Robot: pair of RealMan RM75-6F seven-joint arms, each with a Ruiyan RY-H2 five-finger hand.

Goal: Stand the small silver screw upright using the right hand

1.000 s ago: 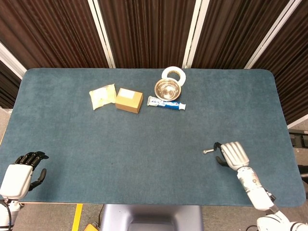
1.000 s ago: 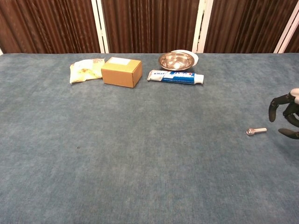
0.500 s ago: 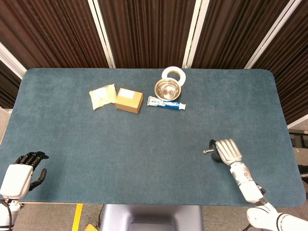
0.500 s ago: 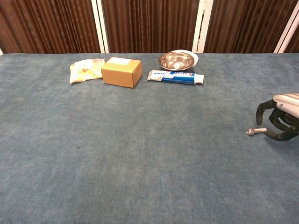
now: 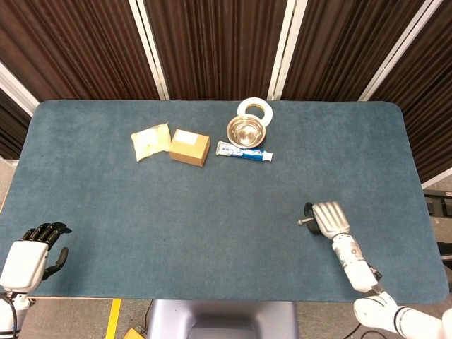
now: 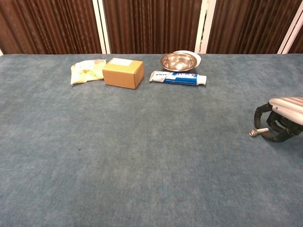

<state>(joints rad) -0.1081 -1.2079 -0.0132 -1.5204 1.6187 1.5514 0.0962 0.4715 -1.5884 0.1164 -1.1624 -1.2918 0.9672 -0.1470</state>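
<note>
The right hand point(image 6: 280, 122) arches over the lying silver screw point(image 6: 256, 132), dark fingers point(image 6: 258, 113) curled around its shaft; grip unclear.

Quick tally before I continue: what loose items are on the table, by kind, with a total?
Screw, lying on its side at the right hand: 1
Toothpaste tube: 1
Metal bowl: 1
White ring-shaped item behind the bowl: 1
Cardboard box: 1
Yellowish packet: 1
Total: 6
</note>
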